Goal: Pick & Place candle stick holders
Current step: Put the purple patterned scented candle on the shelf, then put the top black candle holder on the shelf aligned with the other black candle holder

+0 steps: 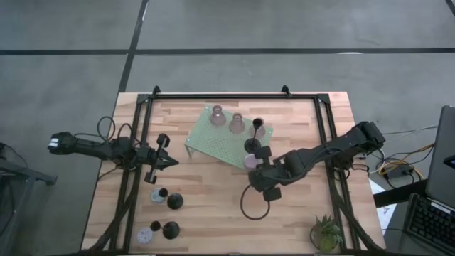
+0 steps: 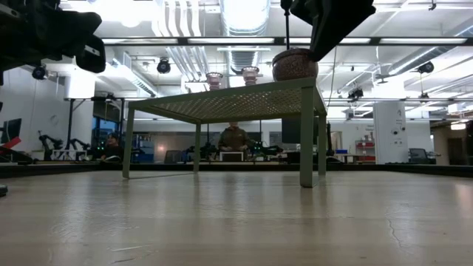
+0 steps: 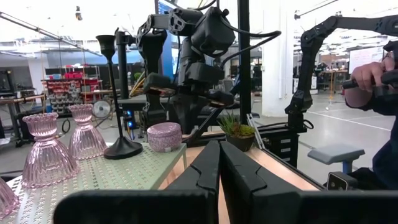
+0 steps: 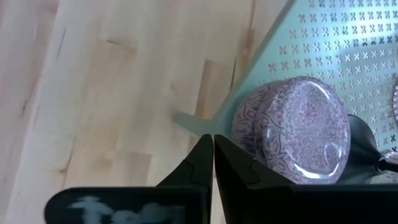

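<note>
The squat lavender candle stick holder (image 4: pixel 291 129) sits at the near corner of the pale green perforated stand (image 1: pixel 220 142), just beside the right gripper (image 4: pixel 212 152), whose fingers are pressed together and hold nothing above that corner. Three pink glass holders (image 3: pixel 46 151) and a slim black one (image 3: pixel 118 99) also stand on the stand, while other holders (image 1: pixel 165 213) rest on the wooden surface (image 1: pixel 213 213). The left gripper (image 3: pixel 219 165) hovers, fingers pressed together and empty; no readable writing shows.

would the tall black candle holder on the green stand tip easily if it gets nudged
Probably yes. The tall black candle holder has a long slim stem over a small round base, so a push high up would likely topple it. It stands close beside the pink glass holders, so a fall might knock them.
</note>
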